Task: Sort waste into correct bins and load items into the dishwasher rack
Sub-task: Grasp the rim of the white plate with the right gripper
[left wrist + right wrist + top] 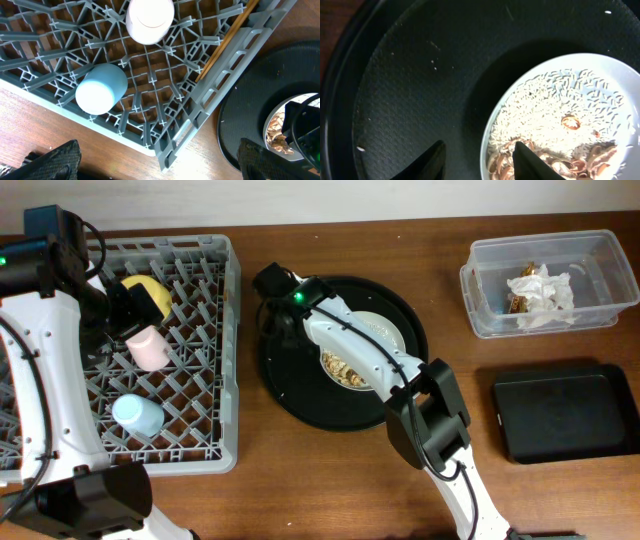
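Note:
The grey dishwasher rack [205, 395] holds the yellow bowl [146, 291], the pink cup [148, 347] and the light blue cup [138, 416]. The chopsticks [227, 37] lie along its right side. My left gripper [160, 165] is open and empty above the rack, near the pink cup [149, 19] and blue cup [100, 89]. The white dish [388, 328] holds rice and brown scraps [560, 125]. My right gripper [480, 162] is closing and straddles the dish's rim [492, 125], one finger over the scraps. The clear tub [482, 295] holds the napkin [542, 285] and wrapper [518, 303].
The dish sits in a large round black tray [290, 385] in the middle, close to the rack's right wall. The shallow black rectangular tray [565, 415] lies at the right, below the tub. My right arm stretches across the round tray.

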{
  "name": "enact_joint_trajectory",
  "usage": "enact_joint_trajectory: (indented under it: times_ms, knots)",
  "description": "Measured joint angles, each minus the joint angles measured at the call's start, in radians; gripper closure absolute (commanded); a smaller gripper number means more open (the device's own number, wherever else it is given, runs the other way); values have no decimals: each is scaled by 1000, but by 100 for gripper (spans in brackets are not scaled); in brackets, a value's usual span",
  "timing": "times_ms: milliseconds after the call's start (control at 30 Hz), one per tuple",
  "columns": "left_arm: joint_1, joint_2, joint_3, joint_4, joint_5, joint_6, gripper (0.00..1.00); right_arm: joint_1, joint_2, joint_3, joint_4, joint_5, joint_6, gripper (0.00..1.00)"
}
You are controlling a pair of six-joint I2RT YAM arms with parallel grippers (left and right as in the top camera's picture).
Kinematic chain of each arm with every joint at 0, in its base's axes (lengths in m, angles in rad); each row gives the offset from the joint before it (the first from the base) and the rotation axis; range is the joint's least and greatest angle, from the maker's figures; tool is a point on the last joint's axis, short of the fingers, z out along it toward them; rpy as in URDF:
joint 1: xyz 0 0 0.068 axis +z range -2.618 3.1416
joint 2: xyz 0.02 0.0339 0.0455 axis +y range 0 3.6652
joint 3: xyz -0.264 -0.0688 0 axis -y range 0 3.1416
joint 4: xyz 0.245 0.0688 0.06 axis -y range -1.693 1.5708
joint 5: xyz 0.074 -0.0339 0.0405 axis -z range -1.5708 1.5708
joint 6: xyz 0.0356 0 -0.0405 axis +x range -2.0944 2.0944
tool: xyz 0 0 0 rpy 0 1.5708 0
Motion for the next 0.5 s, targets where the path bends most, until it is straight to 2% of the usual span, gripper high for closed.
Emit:
enact_joint_trajectory:
  times_ms: [233, 300, 500]
  knots:
    - [0, 0, 0, 0, 0, 0, 1, 9, 71, 0, -12, 25, 52, 57]
    - [0, 0, 0, 0, 0, 0, 1, 14, 71, -1, -16, 32, 52, 65]
    - [0, 0, 0, 0, 0, 0, 1, 14, 71, -41, -15, 39, 56, 66]
